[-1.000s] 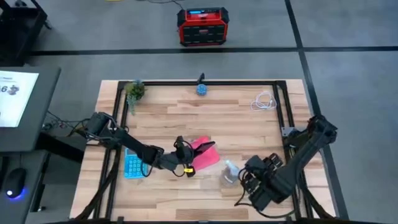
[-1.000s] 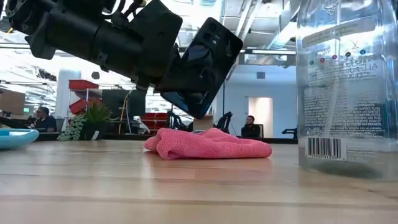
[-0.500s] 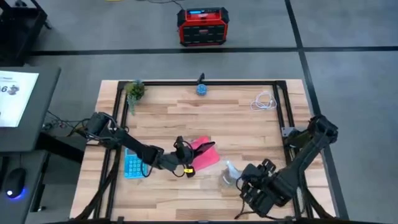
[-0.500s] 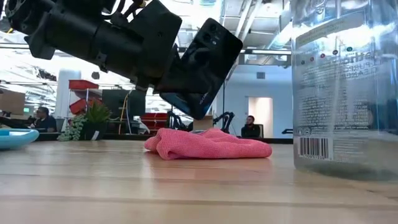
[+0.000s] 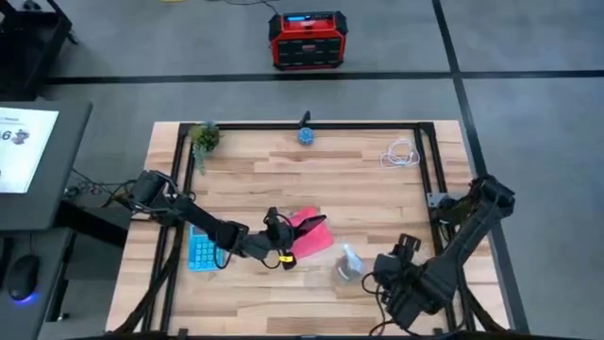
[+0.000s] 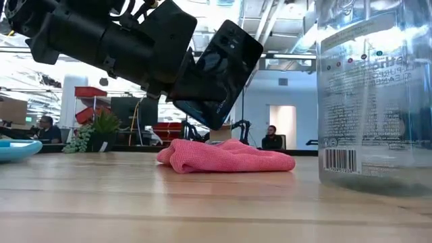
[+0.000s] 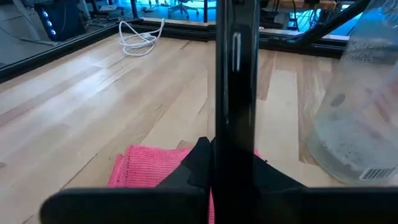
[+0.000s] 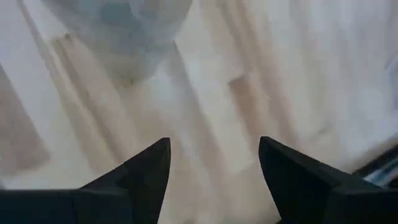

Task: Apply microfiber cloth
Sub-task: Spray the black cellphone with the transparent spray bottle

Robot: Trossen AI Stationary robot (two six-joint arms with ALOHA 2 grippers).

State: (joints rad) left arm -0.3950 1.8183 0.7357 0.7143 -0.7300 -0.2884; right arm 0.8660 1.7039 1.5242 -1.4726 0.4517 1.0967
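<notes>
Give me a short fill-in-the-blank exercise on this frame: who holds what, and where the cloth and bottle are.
1. The left gripper holds a black ____ tilted in the air above the pink cloth.
2. The pink cloth lies bunched on the ____, with nothing gripping it.
3. The right gripper is ____ and holds nothing.
4. The clear ____ stands between the cloth and the right gripper.

Missing words: phone; table; open; bottle

One camera looks straight down on the whole table (image 5: 377,194), another sits at tabletop height facing the room, close behind the clear bottle (image 6: 374,94), and both share the pink cloth (image 6: 226,156) mid-frame, as does the left wrist view.
</notes>
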